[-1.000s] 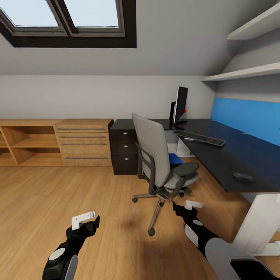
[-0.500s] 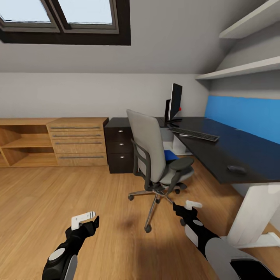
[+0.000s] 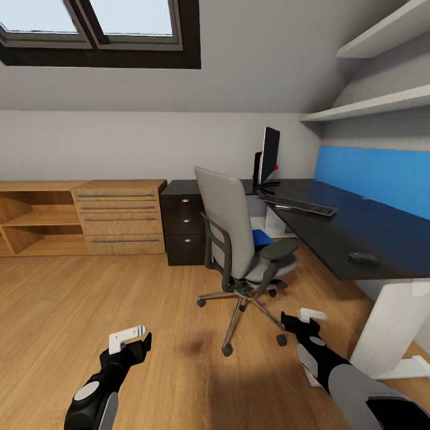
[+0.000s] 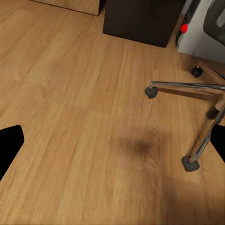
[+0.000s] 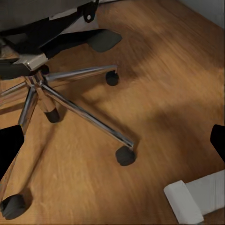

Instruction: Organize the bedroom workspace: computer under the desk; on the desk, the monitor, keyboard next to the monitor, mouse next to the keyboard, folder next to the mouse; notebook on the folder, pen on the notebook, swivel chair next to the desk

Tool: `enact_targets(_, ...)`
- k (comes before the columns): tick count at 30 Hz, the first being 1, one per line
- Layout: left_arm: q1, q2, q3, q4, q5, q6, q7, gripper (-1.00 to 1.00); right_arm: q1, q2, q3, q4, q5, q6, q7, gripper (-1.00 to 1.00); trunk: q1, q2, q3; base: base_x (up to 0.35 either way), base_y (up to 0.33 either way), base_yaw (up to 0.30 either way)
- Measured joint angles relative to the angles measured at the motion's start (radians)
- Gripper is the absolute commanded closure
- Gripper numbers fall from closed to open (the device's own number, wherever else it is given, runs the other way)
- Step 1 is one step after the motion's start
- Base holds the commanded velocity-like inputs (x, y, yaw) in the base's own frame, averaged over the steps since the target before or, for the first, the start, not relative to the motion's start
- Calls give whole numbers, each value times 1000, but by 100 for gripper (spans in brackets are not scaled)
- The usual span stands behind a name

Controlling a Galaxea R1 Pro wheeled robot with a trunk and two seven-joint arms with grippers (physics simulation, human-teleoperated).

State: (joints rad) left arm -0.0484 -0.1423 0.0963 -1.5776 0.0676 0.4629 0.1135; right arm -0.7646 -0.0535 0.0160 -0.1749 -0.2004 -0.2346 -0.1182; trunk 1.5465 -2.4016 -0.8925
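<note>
Here I face the chair (image 3: 239, 239) at frame centre; the blue folder (image 3: 261, 237) lies on its seat, the desk (image 3: 358, 230) runs along the right with monitor (image 3: 269, 156), keyboard (image 3: 298, 206) and mouse (image 3: 363, 258); my left gripper (image 3: 132, 337) and right gripper (image 3: 307, 317) hang low, both spread and empty; I judge fetching the folder comes next, needing a closer reach over the seat.

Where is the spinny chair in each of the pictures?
Head view: the swivel chair stands mid-picture, beside the desk.
Left wrist view: its chrome legs and castors are at the picture's right side.
Right wrist view: its chrome base and seat underside spread across the picture's upper left.
Shared landmark: the light wood floor under the castors.
</note>
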Motion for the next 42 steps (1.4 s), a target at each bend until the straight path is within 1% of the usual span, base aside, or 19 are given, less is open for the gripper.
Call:
enact_targets(3, 0, 0, 0, 0, 0, 0, 0, -100, -12, -15, 0, -1, 0, 7, -11, -100, 0, 0, 0, 0, 0, 0)
enact_targets(5, 0, 0, 0, 0, 0, 0, 0, -100, -21, -19, 0, 0, 1, 8, -12, -100, 0, 0, 0, 0, 0, 0)
enact_targets(8, 0, 0, 0, 0, 0, 0, 0, -100, -54, -30, 0, 0, 1, 11, -14, -100, 0, 0, 0, 4, 0, 0)
enact_targets(11, 1, 0, -1, 1, 0, -1, 0, -100, -71, -36, 1, 6, 1, 12, -14, -100, 0, 0, 0, 143, 0, 0)
enact_targets(19, 1, 0, -1, 13, 0, 0, 0, -100, -80, -37, 0, 26, -1, 10, -15, -100, 0, 0, 0, 168, -3, 0)
enact_targets(33, 1, 0, 0, 19, -1, 0, 0, -100, -80, -40, -1, 26, -2, 9, -15, -100, -1, 0, 0, 283, -43, 0)
enact_targets(42, 1, 0, 0, 22, -1, -1, 0, -100, -80, -40, -2, 24, -2, 7, -15, -100, 0, 0, 0, 165, -12, 0)
